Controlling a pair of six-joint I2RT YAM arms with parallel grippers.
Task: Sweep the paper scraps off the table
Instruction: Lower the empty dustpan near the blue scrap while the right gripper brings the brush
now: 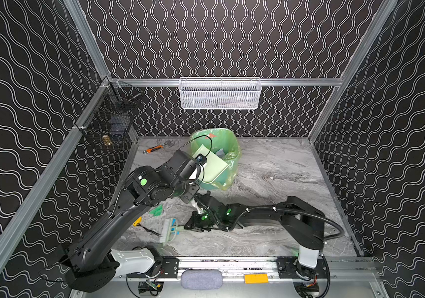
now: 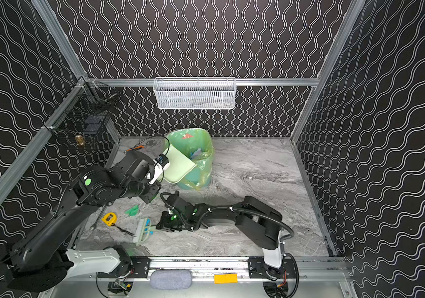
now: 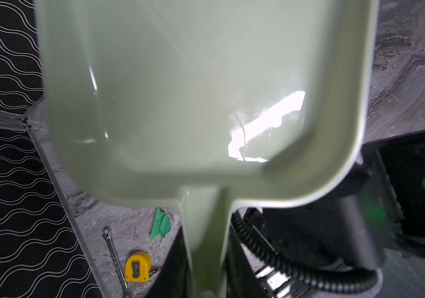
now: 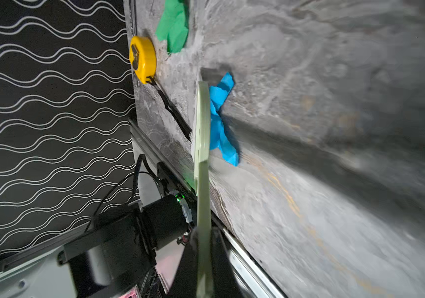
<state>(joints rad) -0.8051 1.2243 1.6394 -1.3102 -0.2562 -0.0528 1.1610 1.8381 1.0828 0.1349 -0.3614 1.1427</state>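
Observation:
My left gripper (image 1: pixel 195 176) (image 3: pixel 206 271) is shut on the handle of a pale green dustpan (image 1: pixel 214 165) (image 3: pixel 193 103), tilted over the green-lined bin (image 1: pixel 223 140). The pan's inside looks bare. Some bluish scraps (image 2: pixel 197 153) lie in the bin. Low on the table (image 1: pixel 270 180), my right gripper (image 1: pixel 193 225) (image 4: pixel 203 258) is shut on the handle of a pale green brush (image 1: pixel 168 231) (image 4: pixel 202 129). Blue paper scraps (image 4: pixel 221 129) rest against the brush head. A green scrap (image 1: pixel 157 210) (image 3: pixel 161 225) lies on the table to the brush's far left.
A yellow tape measure (image 2: pixel 109 218) and a silver wrench (image 3: pixel 113 255) lie by the left rail near the green scrap. An orange-handled wrench (image 1: pixel 154 149) lies at the back left. A white mesh basket (image 1: pixel 220 94) and a black wire basket (image 1: pixel 110 121) hang on the walls.

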